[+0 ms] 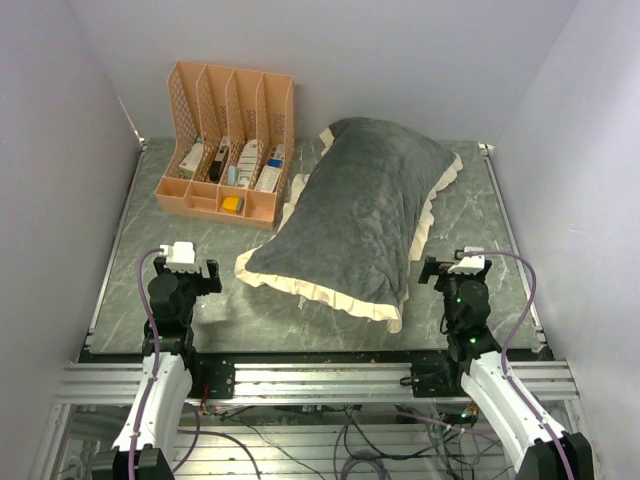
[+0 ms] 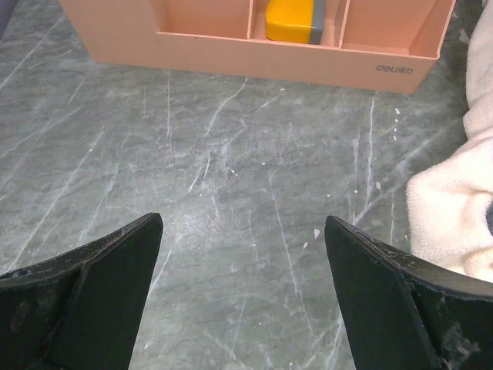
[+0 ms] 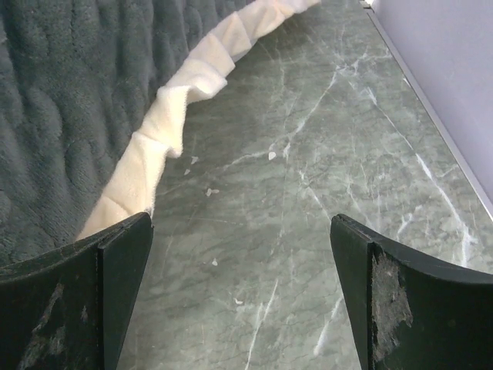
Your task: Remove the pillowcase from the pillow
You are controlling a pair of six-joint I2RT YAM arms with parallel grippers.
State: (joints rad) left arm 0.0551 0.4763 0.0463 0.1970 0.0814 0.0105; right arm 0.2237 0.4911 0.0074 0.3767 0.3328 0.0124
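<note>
The pillowcase (image 1: 360, 205), dark grey plush with a cream ruffled frill, lies stuffed and diagonal across the middle of the table. The pillow is hidden inside it. My left gripper (image 1: 200, 272) is open and empty, low over bare table left of the case's near corner; the cream frill (image 2: 454, 208) shows at the right edge of the left wrist view, right of my left gripper (image 2: 243, 231). My right gripper (image 1: 437, 268) is open and empty, just right of the case's near right edge; the grey plush and frill (image 3: 166, 142) fill the left of its view, by my right gripper (image 3: 240, 231).
A pink mesh file organiser (image 1: 228, 140) with small items stands at the back left; its front tray with a yellow object (image 2: 293, 19) is ahead of the left gripper. White walls close in on three sides. A metal rail (image 3: 431, 100) runs along the table's right edge.
</note>
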